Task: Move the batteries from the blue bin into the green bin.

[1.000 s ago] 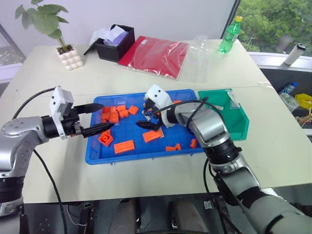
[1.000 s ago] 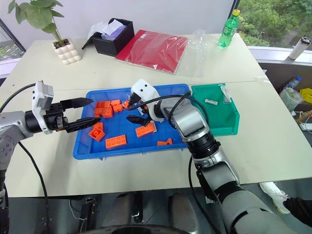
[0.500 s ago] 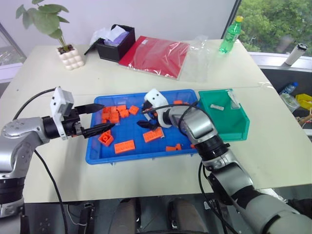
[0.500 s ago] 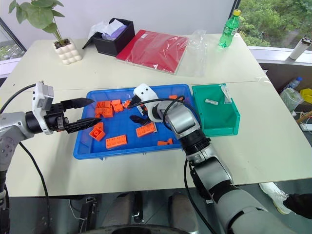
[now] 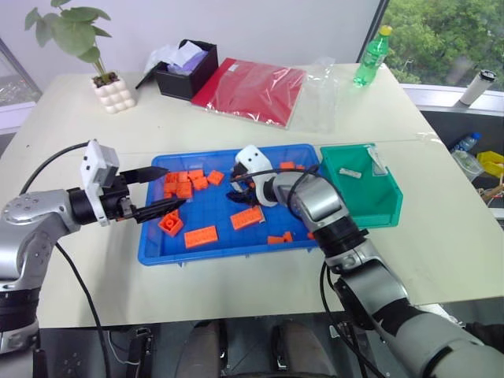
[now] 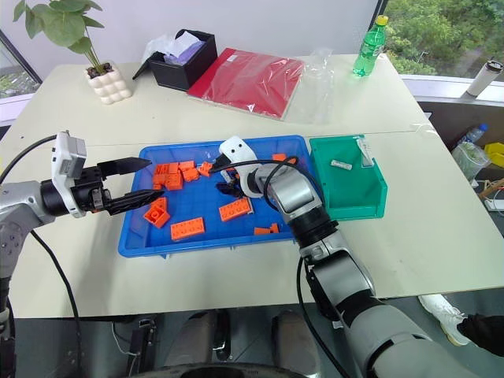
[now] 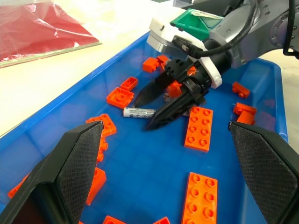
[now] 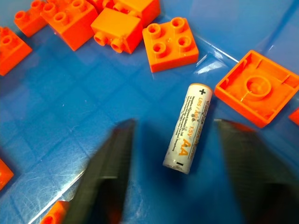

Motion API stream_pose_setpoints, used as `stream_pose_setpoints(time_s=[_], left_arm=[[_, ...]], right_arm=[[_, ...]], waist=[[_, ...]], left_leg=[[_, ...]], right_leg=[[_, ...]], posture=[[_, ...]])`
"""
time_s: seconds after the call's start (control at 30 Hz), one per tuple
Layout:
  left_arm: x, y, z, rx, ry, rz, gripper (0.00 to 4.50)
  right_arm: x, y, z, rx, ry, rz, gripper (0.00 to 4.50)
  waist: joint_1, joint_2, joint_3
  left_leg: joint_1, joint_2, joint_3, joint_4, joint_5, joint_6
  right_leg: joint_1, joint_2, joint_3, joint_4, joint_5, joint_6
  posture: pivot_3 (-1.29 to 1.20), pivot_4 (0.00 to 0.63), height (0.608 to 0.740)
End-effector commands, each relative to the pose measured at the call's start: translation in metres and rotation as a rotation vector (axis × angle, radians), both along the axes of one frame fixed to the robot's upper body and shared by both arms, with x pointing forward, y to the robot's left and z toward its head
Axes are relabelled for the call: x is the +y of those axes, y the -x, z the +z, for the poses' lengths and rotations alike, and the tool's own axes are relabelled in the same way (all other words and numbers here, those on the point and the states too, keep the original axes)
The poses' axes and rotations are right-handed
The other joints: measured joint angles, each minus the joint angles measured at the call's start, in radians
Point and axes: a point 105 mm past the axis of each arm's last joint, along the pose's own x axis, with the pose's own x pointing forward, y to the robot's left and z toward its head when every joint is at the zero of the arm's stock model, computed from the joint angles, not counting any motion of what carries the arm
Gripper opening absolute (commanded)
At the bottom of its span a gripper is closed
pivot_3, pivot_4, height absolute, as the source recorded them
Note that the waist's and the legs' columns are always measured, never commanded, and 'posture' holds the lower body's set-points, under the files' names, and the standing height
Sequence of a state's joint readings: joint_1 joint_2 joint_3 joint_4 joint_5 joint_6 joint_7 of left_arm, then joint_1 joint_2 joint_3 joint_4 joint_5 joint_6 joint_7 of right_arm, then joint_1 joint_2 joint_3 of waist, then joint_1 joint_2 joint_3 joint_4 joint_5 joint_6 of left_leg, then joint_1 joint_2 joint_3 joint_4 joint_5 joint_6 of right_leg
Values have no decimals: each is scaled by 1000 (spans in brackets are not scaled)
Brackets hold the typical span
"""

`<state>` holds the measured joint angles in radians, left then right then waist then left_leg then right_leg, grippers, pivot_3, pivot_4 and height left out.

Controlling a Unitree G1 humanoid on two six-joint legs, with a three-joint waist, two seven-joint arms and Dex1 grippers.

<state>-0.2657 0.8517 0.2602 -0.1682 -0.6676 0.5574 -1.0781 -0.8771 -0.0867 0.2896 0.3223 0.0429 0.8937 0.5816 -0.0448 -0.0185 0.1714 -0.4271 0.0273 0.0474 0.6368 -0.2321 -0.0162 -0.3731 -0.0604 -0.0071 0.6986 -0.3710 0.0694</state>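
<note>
I see a silver AA battery [image 8: 190,127] lying flat on the blue bin [image 8: 70,107], orange bricks [image 8: 170,44] at twelve o'clock; right gripper [image 7: 145,112] straddles it, fingers apart, grasping nothing.

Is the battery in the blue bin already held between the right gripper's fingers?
No. The battery lies flat on the blue bin floor, with the right gripper fingers apart on either side of it.

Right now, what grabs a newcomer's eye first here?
The bright blue bin mid-table, strewn with orange bricks. The right gripper is down inside it, fingers either side of a lone battery lying flat on the floor, not yet clamped. The green bin sits against the blue bin's right end with a battery already in it; the left gripper hovers open at the other end.
</note>
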Motion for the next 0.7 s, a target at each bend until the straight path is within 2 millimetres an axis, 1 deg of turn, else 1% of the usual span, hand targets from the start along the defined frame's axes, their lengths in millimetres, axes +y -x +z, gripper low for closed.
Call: stream_pose_setpoints(time_s=[0.03,0.07,0.23,0.3,0.4,0.43,0.5,0.53,0.6,0.7], left_arm=[[1,3,14,-61,9,-4,4500],[1,3,15,-61,8,-4,4500],[2,4,16,-57,12,-12,4500],[1,5,16,-53,14,-20,4500],[0,6,15,-34,19,-41,4500],[0,6,16,-32,29,-50,4500],[0,5,20,-36,50,-65,4500],[-1,4,22,-42,53,-68,4500],[-2,2,25,-55,59,-77,4500],[-7,-1,27,-67,69,-105,4500]], right_arm=[[7,1,4,-27,-11,20,516],[7,1,5,-28,-11,20,75],[7,1,15,-59,-11,30,61],[6,1,27,-85,-22,30,61],[3,5,59,-135,-62,29,61],[-1,9,77,-156,-86,27,61],[-12,15,106,-191,-118,15,61],[-18,18,117,-202,-128,4,61],[-33,21,134,-230,-133,-31,61],[-61,22,150,-255,-122,-117,61]], waist=[[0,0,0],[0,0,0],[0,0,0],[0,0,0],[1,0,0],[1,0,0],[3,0,0],[3,0,0],[4,0,0],[5,0,0]], left_leg=[[0,0,0,0,0,0],[0,0,0,0,0,0],[0,0,0,0,0,0],[0,0,0,0,0,0],[0,0,0,0,0,0],[0,0,0,0,0,0],[-1,0,0,0,0,0],[-1,0,0,0,0,0],[-1,0,0,0,0,0],[0,0,0,-1,0,0]], right_leg=[[0,0,0,0,0,0],[0,0,0,0,0,0],[0,0,0,0,0,0],[0,0,0,0,0,0],[0,0,0,0,0,0],[0,0,0,0,0,0],[-1,0,0,0,0,0],[-1,0,0,0,0,0],[-1,0,0,0,0,0],[0,0,0,-1,0,0]], posture=[[0,150,740],[0,150,740],[0,150,740],[0,150,740],[0,150,740],[0,150,740],[0,150,740],[0,150,740],[0,150,740],[0,150,740]])
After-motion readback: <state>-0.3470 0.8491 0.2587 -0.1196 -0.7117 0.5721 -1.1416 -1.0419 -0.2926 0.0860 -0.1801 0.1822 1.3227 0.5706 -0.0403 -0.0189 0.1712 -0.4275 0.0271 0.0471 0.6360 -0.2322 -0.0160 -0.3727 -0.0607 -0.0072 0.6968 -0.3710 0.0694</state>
